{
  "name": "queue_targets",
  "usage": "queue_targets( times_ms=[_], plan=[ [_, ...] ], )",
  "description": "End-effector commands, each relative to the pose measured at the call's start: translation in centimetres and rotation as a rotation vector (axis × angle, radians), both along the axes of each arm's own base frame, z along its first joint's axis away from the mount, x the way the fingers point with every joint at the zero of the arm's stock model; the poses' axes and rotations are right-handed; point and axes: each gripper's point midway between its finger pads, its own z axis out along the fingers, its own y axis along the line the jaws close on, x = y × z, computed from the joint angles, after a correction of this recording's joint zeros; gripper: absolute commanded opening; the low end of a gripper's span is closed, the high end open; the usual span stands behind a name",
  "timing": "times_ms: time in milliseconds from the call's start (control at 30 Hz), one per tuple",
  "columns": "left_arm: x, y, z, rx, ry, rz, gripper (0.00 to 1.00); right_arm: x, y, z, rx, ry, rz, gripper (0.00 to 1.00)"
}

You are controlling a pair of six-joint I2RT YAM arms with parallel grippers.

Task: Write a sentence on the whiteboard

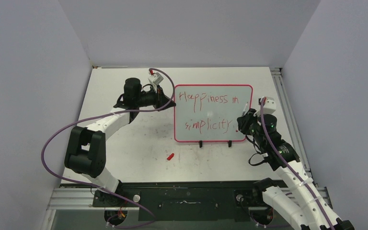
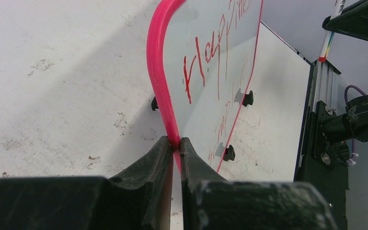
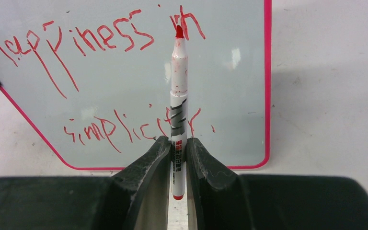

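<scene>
The whiteboard (image 1: 213,114) stands on black clip feet at the table's middle, pale with a pink-red rim (image 2: 159,72). Red handwriting on it, the sentence (image 1: 210,111), reads "Happiness in" over "simplicity" (image 3: 129,128). My left gripper (image 2: 175,142) is shut on the board's left rim; in the top view it sits at that edge (image 1: 168,99). My right gripper (image 3: 178,143) is shut on a white marker (image 3: 178,103) with a red tip, which points toward the board above the word "in". In the top view that gripper (image 1: 242,123) hovers by the board's lower right corner.
A small red marker cap (image 1: 170,156) lies on the scuffed white tabletop (image 1: 139,143) in front of the board. Grey walls enclose the table on three sides. A metal rail (image 1: 287,110) runs along the right edge. A purple cable (image 1: 52,143) loops off the left arm.
</scene>
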Motion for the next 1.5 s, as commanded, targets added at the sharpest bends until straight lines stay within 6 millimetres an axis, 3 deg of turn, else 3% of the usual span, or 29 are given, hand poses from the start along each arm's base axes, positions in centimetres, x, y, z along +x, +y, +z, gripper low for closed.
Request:
queue_targets(
  times_ms=[0,67,367,667,967,1167,1333,1467],
  plan=[
    [-0.3,-0.7,1.8,-0.022,-0.092,-0.038,0.0,0.7,0.2,1.6,0.019,-0.066,0.007,0.05],
    [-0.4,-0.7,1.6,-0.017,-0.086,-0.036,0.04,0.8,0.5,2.0,0.023,-0.083,0.025,0.05],
    [-0.5,-0.4,1.1,-0.002,-0.073,-0.008,0.46,0.1,1.8,4.6,0.038,-0.194,0.13,0.05],
    [-0.8,0.5,0.4,0.036,-0.08,0.052,0.67,-0.8,2.6,6.8,0.033,-0.301,0.212,0.05],
    [-1.3,1.5,-0.6,0.075,-0.045,0.106,0.75,-1.2,2.8,7.2,0.032,-0.335,0.235,0.05],
    [-2.7,4.6,-0.7,0.171,-0.03,0.259,0.76,-1.6,3.3,7.9,0.047,-0.371,0.272,0.05],
    [-6.2,7.5,-1.2,0.23,0.046,0.426,0.75,-1.7,4.2,8.2,0.063,-0.387,0.317,0.05],
    [-10.5,6.8,-3.0,0.328,0.07,0.478,0.75,-1.6,4.8,8.0,0.073,-0.389,0.346,0.05]
  ],
)
